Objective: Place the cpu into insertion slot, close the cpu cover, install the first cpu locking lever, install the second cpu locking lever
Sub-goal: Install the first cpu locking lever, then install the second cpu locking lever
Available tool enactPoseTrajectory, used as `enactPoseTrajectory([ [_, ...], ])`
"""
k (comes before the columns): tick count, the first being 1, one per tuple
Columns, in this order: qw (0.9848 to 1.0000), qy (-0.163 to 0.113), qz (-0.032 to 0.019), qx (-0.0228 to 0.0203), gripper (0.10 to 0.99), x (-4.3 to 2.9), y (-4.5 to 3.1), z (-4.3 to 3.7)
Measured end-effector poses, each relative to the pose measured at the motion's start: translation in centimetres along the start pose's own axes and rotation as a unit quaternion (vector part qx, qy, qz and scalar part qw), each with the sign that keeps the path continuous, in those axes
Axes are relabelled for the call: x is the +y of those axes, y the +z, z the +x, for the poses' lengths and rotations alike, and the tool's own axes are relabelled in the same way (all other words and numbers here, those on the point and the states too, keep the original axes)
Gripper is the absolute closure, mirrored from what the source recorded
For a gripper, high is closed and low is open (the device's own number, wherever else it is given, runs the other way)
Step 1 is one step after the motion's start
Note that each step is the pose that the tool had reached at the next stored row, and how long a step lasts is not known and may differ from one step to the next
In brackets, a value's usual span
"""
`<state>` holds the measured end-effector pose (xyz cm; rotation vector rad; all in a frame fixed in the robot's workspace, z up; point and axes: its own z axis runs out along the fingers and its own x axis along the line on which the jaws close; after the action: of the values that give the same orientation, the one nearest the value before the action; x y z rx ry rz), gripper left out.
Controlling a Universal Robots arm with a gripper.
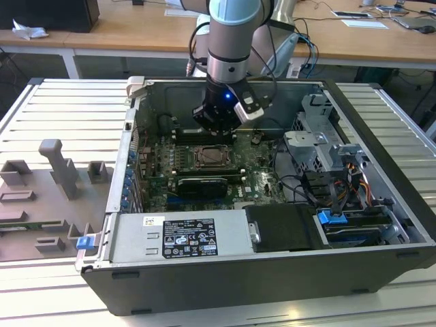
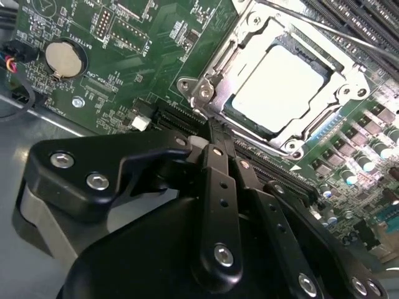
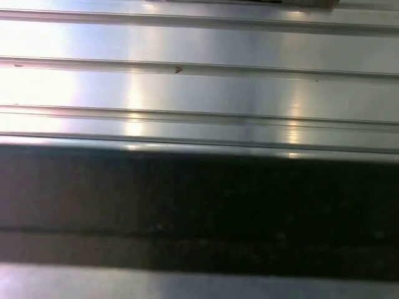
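Note:
The cpu (image 2: pixel 280 84) lies flat in its socket on the green motherboard (image 2: pixel 124 81), its pale metal top showing through the cut-out of the cpu cover (image 2: pixel 340 78). The silver cover lies down over the chip's edges. A thin metal rod (image 2: pixel 349 37) runs along one side of the socket. My gripper (image 2: pixel 215 134) hovers just beside a socket corner, its black fingers (image 2: pixel 218 180) drawn together with nothing seen between them. In the exterior view the gripper (image 1: pixel 216 129) hangs inside the open computer case, directly over the back edge of the socket (image 1: pixel 210 158).
The case walls (image 1: pixel 129 122) ring the board. A graphics card (image 1: pixel 197 185), power supply (image 1: pixel 177 238), drive cage (image 1: pixel 317 146) and loose cables (image 1: pixel 300 184) crowd around the socket. A grey fixture plate (image 1: pixel 48 197) lies at the exterior view's left. The first wrist view faces the ribbed aluminium table (image 3: pixel 199 93).

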<state>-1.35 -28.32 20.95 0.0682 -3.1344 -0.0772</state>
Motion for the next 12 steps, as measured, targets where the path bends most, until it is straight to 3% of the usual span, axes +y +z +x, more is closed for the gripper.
enactPoseTrajectory([
  [12,1.0000,0.000,0.0000,0.0000,0.980,-0.86,-0.06,0.04],
])
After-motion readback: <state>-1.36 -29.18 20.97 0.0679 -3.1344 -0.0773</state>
